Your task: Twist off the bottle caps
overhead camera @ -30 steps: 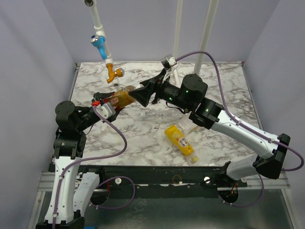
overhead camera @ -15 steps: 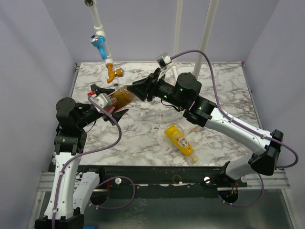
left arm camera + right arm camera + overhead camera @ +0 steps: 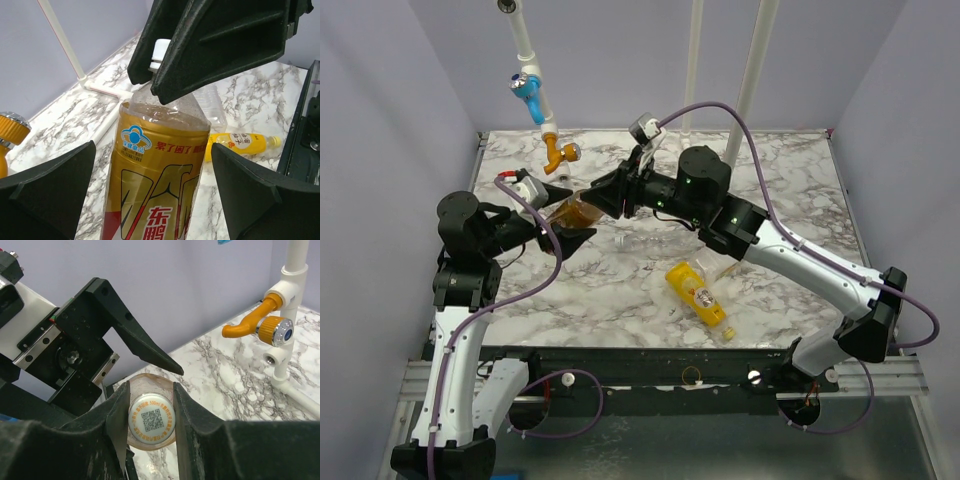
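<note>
The brown bottle (image 3: 159, 170) with its gold and red label sits between my left gripper's (image 3: 160, 200) open fingers, with a gap on each side. My right gripper (image 3: 150, 421) is shut on its white bottle cap (image 3: 151, 427), which has a QR code on top. In the top view the brown bottle (image 3: 572, 209) is off the table at the back left. There my left gripper (image 3: 563, 214) brackets it and my right gripper (image 3: 590, 196) comes at its top from the right. A yellow-orange bottle (image 3: 698, 293) lies at the front middle. A clear bottle (image 3: 655, 243) lies behind it.
An orange tap (image 3: 560, 155) on a white pipe with a blue handle (image 3: 525, 85) hangs at the back left, close behind the grippers. Two white pipes (image 3: 755, 70) rise at the back middle. The walls close in the table (image 3: 800, 180) on three sides.
My left gripper has let go of the brown bottle and opened wide. My right gripper has shut on the cap and shifted a little to the left.
</note>
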Action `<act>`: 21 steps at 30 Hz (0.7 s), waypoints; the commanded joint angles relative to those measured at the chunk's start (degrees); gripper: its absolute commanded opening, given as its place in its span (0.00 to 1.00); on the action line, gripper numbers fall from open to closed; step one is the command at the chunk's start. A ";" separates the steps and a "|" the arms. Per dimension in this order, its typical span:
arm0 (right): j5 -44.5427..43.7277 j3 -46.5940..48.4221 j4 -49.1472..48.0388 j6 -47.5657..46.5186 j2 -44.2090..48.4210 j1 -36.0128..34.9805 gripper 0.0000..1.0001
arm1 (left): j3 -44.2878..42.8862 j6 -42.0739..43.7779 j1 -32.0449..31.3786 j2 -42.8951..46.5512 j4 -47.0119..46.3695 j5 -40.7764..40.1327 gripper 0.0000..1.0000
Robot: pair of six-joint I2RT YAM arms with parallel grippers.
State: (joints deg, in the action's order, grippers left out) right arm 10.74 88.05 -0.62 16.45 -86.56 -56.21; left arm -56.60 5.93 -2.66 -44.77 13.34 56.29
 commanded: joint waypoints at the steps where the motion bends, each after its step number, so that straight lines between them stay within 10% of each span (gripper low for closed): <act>1: 3.29 3.62 1.72 -0.28 -1.95 -0.33 0.01 | 0.99 -0.31 -0.32 -0.14 2.40 3.52 0.96; 13: 0.92 5.62 3.83 1.52 -3.61 -0.35 0.06 | -1.09 5.62 -1.46 -2.04 2.45 -0.02 0.43; 18: -4.22 5.63 2.75 4.53 -3.36 -0.31 0.62 | -0.71 4.63 -2.85 -1.64 1.47 -2.42 0.38; 21: -8.90 3.45 -0.95 7.09 -1.80 -0.34 0.65 | -0.33 1.18 -3.29 -1.50 -1.10 -5.23 0.36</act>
State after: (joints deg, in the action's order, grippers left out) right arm 8.69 91.88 2.59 19.77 -89.49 -56.23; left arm -56.25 10.20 -5.15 -47.00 15.77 55.29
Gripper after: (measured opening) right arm 0.644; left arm 0.523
